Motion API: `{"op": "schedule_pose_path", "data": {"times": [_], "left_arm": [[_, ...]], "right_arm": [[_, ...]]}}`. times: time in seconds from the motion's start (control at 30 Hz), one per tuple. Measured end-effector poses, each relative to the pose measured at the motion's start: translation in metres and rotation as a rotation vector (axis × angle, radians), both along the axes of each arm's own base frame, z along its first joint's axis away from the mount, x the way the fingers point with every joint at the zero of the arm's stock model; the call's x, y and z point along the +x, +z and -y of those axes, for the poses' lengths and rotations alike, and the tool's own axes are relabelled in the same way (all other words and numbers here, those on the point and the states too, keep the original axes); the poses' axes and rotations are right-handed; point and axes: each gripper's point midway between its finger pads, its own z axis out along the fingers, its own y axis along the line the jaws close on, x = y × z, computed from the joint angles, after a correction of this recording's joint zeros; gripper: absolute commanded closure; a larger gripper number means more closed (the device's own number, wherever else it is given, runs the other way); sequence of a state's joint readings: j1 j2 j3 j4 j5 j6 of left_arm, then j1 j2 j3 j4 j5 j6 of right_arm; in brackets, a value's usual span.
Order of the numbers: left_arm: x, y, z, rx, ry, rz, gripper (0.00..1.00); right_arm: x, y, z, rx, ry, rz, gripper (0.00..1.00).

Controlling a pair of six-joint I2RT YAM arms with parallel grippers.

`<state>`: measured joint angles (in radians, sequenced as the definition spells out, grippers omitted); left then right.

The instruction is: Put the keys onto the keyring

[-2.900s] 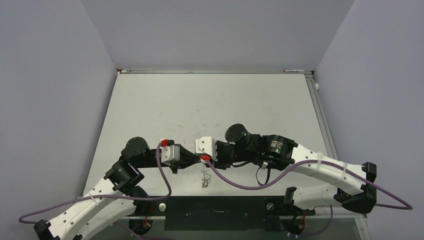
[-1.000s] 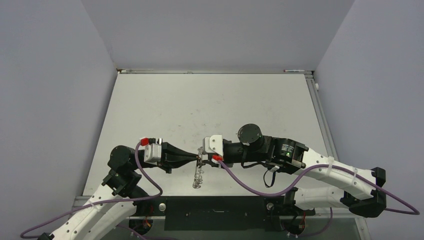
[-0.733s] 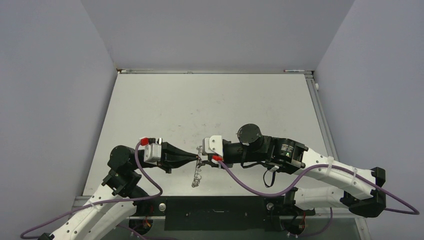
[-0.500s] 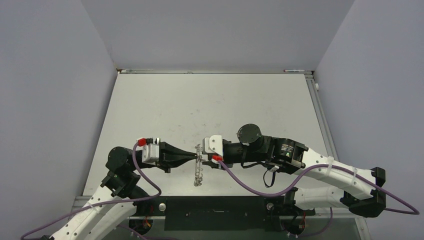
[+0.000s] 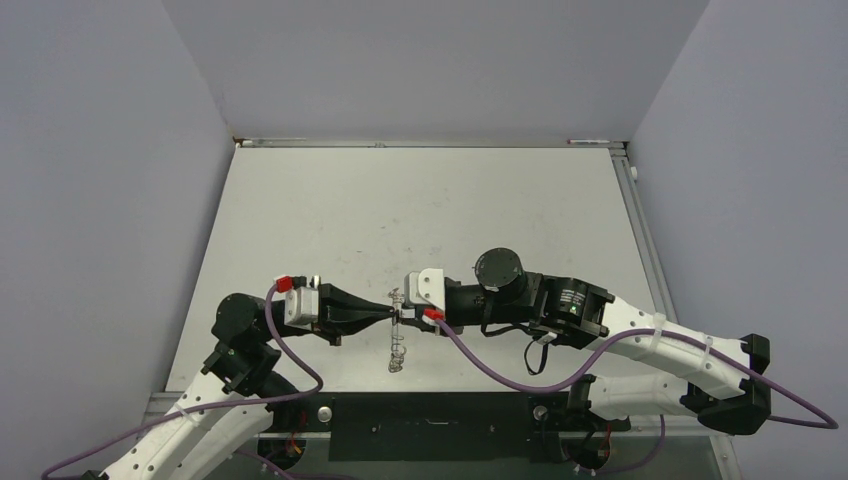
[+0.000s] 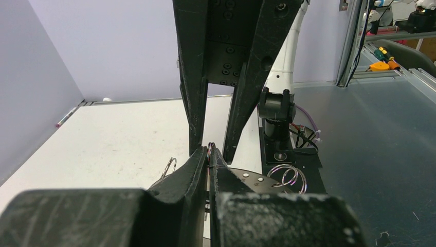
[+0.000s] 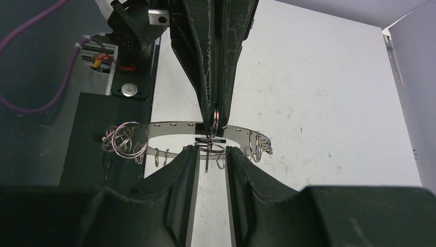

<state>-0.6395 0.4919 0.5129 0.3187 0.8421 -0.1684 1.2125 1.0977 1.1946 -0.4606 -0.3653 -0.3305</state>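
Observation:
The keyring [image 7: 169,127] is a thin grey ring with holes and wire loops [image 7: 123,140] on its rim. It hangs edge-on between the two grippers in the top view [image 5: 398,345]. My left gripper [image 6: 210,150] is shut on a small wire loop at the ring's rim; the ring's flat band [image 6: 257,178] shows just beyond it. My right gripper [image 7: 210,150] is open, and its fingers [image 6: 194,113] straddle the left fingertips. A tiny key [image 7: 209,141] with a black head and a silvery shaft hangs between the right fingertips; contact is unclear.
White table [image 5: 420,220] with grey walls on three sides. A black base plate [image 5: 430,425] lies at the near edge under the hanging ring. Purple cables [image 5: 490,365] loop off both wrists. A rail [image 5: 640,220] runs along the table's right edge.
Both grippers have come together tip to tip, with the ring off the table. In the last second the left gripper drew slightly left and the ring's lower end swung to hang straighter.

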Motion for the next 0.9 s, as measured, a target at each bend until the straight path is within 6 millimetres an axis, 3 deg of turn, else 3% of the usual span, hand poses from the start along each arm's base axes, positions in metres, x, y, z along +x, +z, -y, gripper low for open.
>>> {"op": "schedule_pose_path", "data": {"times": [0.23, 0.9], "left_arm": [[-0.0001, 0.0, 0.0, 0.0, 0.0, 0.0, 1.0], [0.0029, 0.0063, -0.0029, -0.053, 0.008, -0.015, 1.0]], "right_arm": [[0.0009, -0.0009, -0.0014, -0.001, -0.003, -0.001, 0.94], [0.0039, -0.002, -0.0061, 0.002, -0.009, 0.002, 0.95]]}}
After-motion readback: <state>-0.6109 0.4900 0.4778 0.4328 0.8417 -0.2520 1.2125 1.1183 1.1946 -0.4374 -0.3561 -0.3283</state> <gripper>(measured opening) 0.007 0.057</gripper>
